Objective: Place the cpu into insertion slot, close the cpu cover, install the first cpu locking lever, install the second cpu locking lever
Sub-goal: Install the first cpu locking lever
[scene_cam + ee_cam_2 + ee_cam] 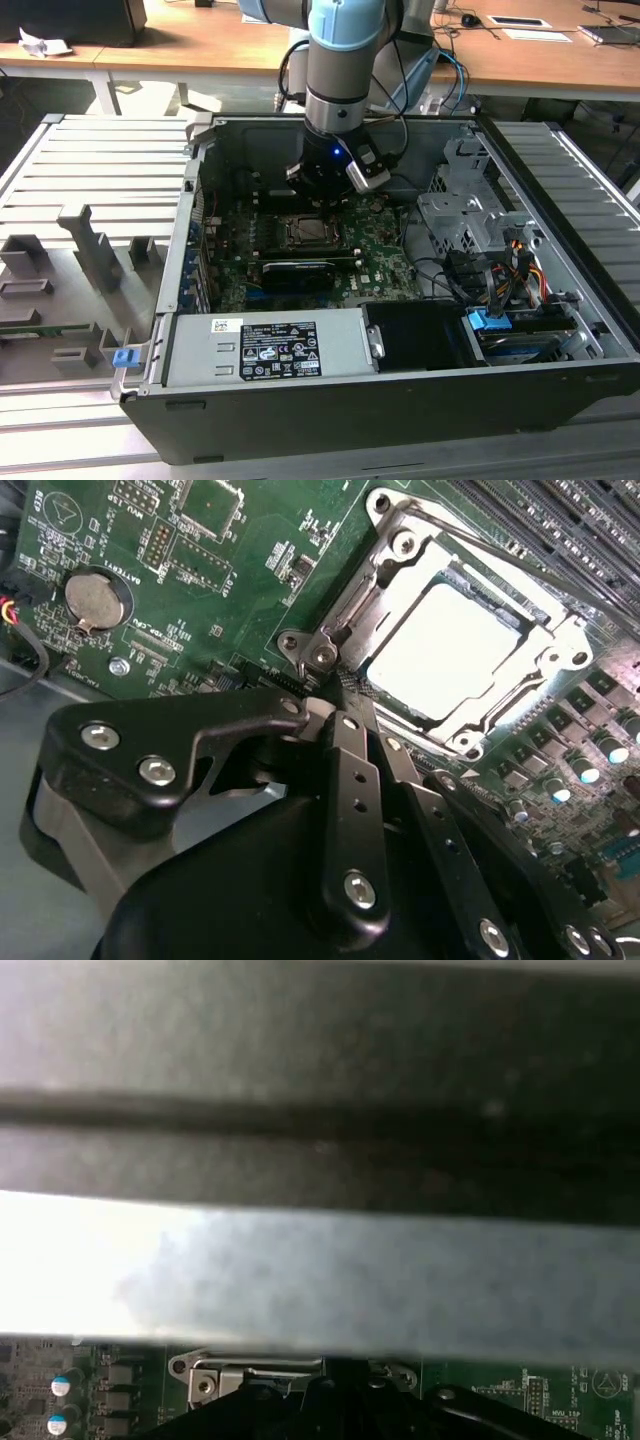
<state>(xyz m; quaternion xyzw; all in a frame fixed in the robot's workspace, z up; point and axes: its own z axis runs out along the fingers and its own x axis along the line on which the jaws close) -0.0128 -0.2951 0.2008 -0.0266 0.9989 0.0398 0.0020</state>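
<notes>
The cpu lies flat in the socket, its silvery top glaring bright, and shows mid-board in the exterior view. The cpu cover lies down around it as a metal frame. A thin wire locking lever runs along one socket edge, and another lever's hooked end sits at the nearest corner. My gripper is shut, its tips right at that corner beside the hook; whether they touch it I cannot tell. In the exterior view the gripper hangs just behind the socket. A strip of the socket frame shows in the first wrist view.
A long black card lies just in front of the socket. The grey power supply fills the case front, and a drive cage with cables stands at the exterior view's right. A coin battery sits on the board. A blurred grey case wall looms close.
</notes>
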